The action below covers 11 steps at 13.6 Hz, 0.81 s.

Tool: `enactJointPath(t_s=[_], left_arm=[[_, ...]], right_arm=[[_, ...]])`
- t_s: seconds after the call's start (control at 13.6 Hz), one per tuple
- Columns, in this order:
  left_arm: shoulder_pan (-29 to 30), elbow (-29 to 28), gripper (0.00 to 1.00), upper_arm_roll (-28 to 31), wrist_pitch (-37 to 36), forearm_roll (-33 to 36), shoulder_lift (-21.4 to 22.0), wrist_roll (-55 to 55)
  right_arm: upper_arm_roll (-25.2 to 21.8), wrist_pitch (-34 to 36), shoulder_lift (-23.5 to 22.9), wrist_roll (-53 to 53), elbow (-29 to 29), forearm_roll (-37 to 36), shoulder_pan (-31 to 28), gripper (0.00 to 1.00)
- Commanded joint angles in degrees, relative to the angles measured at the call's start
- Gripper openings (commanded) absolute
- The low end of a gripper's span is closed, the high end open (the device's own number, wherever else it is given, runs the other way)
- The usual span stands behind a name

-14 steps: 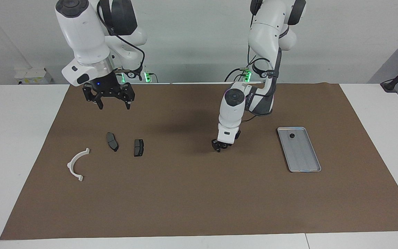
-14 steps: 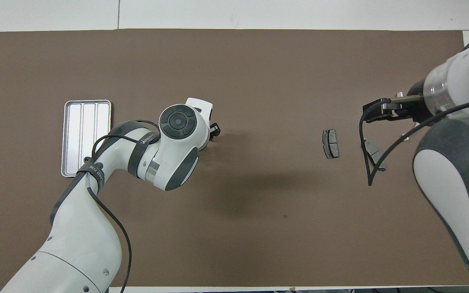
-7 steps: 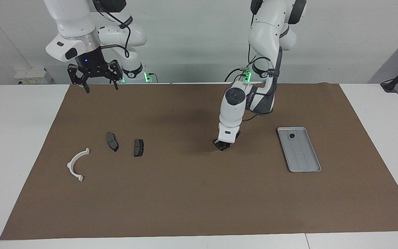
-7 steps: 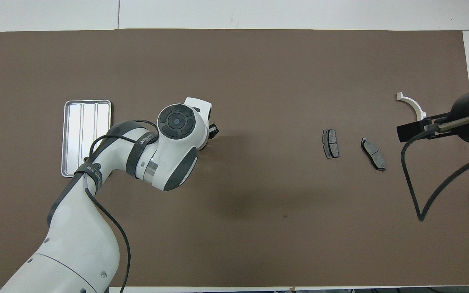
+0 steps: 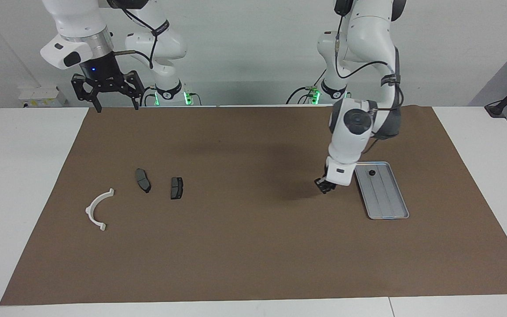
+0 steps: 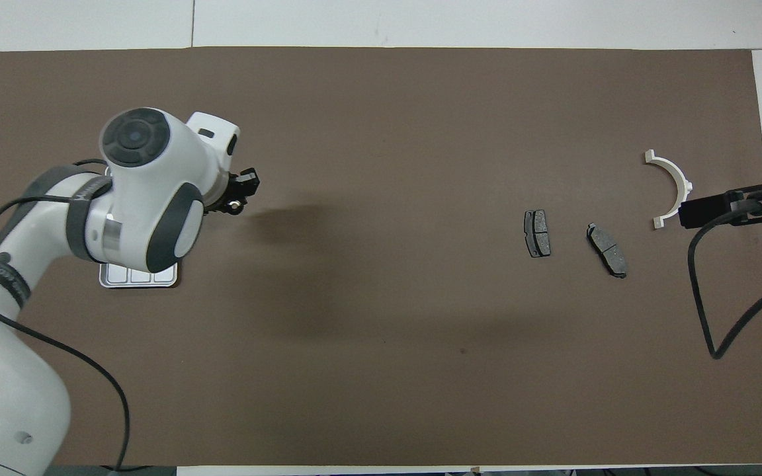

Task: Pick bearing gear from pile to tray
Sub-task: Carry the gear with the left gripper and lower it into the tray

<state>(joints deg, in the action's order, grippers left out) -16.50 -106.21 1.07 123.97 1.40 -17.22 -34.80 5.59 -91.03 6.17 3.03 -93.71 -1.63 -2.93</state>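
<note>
Left gripper (image 5: 325, 186), fingers pinching a small dark part beside the tray (image 5: 390, 210), should centre over its grooves before release near the black piece (image 5: 372, 173); right gripper (image 5: 113, 105) waits, fingers spread.

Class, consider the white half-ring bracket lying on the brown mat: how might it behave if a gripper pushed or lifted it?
The white half-ring bracket looks like rigid plastic, so it would probably keep its shape. It lies flat on its side, so it would likely slide or pivot, not roll. It is thin and open, so probably light.
</note>
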Motion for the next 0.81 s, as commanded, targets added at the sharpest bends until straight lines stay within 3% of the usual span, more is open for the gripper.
enactJointPath(t_s=[0.0, 0.22, 0.73], left_arm=[[7.33, -1.63, 0.00, -0.81, -0.49, 0.53, 1.14, 12.42], [13.15, -1.72, 0.00, -0.81, 1.18, 0.36, 0.79, 23.36], [15.97, -6.64, 0.00, -0.72, 10.06, 0.09, -0.70, 24.52]], right_arm=[[0.65, -0.11, 0.95, -2.91, -1.13, 0.84, -1.64, 1.00], [0.83, -0.37, 0.42, -4.61, -1.21, 1.01, -1.64, 1.00], [0.92, -0.11, 0.24, -4.26, -1.21, 3.39, -2.52, 1.00]])
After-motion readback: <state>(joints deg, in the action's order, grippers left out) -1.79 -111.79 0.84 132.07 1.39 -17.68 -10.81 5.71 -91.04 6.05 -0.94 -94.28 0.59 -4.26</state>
